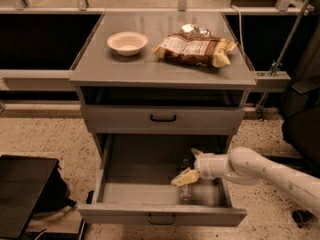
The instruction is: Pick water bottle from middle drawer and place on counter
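Water bottle (186, 192) is lying inside the pulled-out middle drawer (125, 214), just below the gripper (190, 165) and partly under it; its clear body is showing only faintly against the grey tray, and whether the gripper is touching it cannot be told. The gripper is reaching into the drawer from the right on a white arm (260, 171) and is hanging over the right half of the tray; its two yellowish fingers (183, 178) are standing apart, one nearer the drawer front and one nearer the back, gripping nothing that can be made out. Directly above the gripper, a closed drawer (210, 119) is sitting flush in the cabinet; higher up, the counter (150, 64) is carrying a white bowl (127, 43) up and to the gripper's left, and a crinkled snack bag (194, 49) almost straight above it; well off to the gripper's left, a black tabletop (20, 189) is filling the lower corner.
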Robot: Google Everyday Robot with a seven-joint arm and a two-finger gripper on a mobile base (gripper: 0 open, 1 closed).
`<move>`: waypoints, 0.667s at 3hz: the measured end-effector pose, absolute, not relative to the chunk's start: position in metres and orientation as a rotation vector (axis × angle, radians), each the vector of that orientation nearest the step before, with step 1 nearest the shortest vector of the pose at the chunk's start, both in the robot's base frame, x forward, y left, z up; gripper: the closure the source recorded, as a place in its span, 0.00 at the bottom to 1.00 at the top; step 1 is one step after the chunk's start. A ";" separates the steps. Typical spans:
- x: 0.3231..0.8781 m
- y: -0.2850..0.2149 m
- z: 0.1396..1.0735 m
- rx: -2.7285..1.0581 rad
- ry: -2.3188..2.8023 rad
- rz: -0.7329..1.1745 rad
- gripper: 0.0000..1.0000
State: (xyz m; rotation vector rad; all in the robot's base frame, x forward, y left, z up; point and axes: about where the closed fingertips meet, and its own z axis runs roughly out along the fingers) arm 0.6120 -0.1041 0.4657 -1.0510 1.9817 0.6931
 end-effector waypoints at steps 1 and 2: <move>0.622 -0.109 0.475 -1.039 1.981 0.626 0.00; 0.618 -0.098 0.480 -1.093 1.965 0.613 0.00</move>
